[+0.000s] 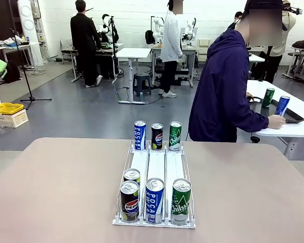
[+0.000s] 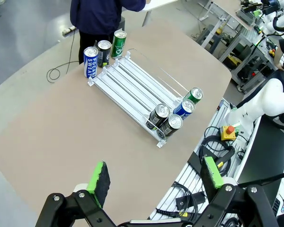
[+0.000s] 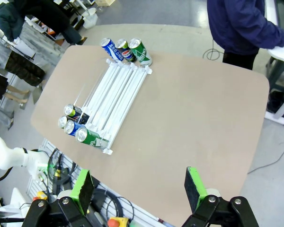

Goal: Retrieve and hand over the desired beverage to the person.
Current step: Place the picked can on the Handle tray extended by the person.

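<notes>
A white wire rack (image 1: pixel 155 167) lies along the middle of the tan table. At its near end stand a black Pepsi can (image 1: pixel 129 201), a blue Pocari can (image 1: pixel 154 200) and a green Chilsung can (image 1: pixel 181 201), with another can (image 1: pixel 132 176) behind the Pepsi. Three more cans stand at its far end (image 1: pixel 157 135). Nothing shows which beverage is the desired one. The person (image 1: pixel 223 91) in a navy hooded jacket stands beyond the far edge, turned to a side table. My left gripper (image 2: pixel 156 177) and right gripper (image 3: pixel 138 185) hang open high above the table, holding nothing.
On the white side table (image 1: pixel 294 129) at the right, the person's hand rests by a blue can (image 1: pixel 282 106), next to a green can (image 1: pixel 268 97). Other people stand far back. Cables and a stop button (image 2: pixel 228 131) lie below the table's near edge.
</notes>
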You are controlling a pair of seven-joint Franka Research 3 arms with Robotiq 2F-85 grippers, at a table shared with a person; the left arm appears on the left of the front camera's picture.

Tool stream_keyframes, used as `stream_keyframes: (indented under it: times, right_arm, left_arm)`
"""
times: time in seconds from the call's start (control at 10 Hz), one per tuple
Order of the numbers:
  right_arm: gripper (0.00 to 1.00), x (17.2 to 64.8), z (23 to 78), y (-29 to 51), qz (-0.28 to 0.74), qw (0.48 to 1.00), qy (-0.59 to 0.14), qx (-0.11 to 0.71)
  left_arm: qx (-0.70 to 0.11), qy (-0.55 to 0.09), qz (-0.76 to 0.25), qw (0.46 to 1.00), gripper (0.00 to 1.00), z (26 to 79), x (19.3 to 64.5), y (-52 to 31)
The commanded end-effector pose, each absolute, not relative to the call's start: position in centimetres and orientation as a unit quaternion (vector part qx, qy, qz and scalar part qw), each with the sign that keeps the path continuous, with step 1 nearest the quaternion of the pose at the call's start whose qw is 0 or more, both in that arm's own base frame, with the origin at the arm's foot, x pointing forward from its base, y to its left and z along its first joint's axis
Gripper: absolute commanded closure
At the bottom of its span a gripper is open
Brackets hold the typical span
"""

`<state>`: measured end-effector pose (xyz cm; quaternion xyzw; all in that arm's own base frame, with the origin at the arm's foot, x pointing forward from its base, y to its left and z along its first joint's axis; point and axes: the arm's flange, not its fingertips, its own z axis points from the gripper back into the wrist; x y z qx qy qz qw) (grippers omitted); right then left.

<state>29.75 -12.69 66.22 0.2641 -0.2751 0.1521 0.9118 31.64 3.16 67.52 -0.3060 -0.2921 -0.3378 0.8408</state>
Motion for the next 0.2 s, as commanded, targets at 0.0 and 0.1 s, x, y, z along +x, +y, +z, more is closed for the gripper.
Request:
stream_keyframes:
  times: [0.0, 0.1]
  right_arm:
    - [0.0, 30.06, 66.23, -12.76, 0.154, 0.913, -0.275, 0.259]
    - [0.0, 30.06, 66.23, -12.76, 0.154, 0.913, -0.275, 0.259]
  left_arm:
    - [-0.307, -0.288, -0.34, 0.841, 0.0, 67.77, 31.67, 3.24]
    - [-0.307, -0.288, -0.34, 0.841, 0.0, 67.77, 31.67, 3.24]
